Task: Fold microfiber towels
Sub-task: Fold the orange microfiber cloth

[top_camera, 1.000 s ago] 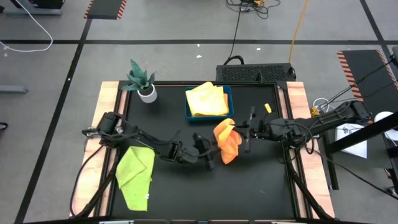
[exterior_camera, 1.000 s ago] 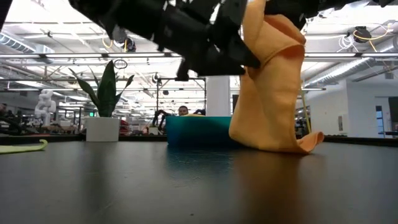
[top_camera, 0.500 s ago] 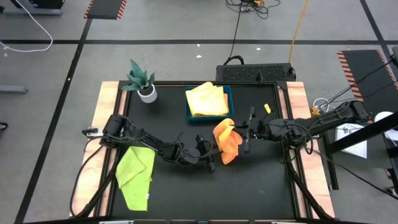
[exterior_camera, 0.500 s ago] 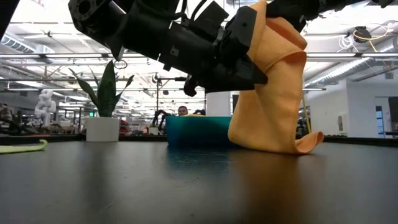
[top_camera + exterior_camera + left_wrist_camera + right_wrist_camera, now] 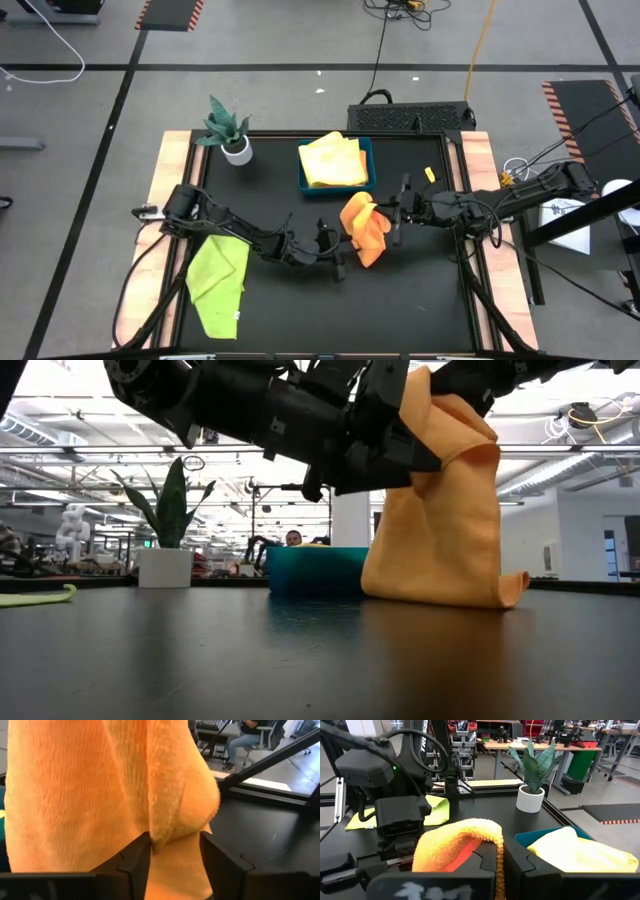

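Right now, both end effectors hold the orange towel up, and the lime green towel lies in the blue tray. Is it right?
Not entirely. The blue tray holds a yellow towel; the lime green towel lies flat on the table beside the left arm, as the high view shows. Only the right end effector holds the orange towel up.

An orange towel [image 5: 363,229] is held up mid-table, bunched, its lower edge touching the black surface. A lime green towel [image 5: 217,277] is spread flat near the left edge. Yellow towels [image 5: 333,159] are piled in the tray.
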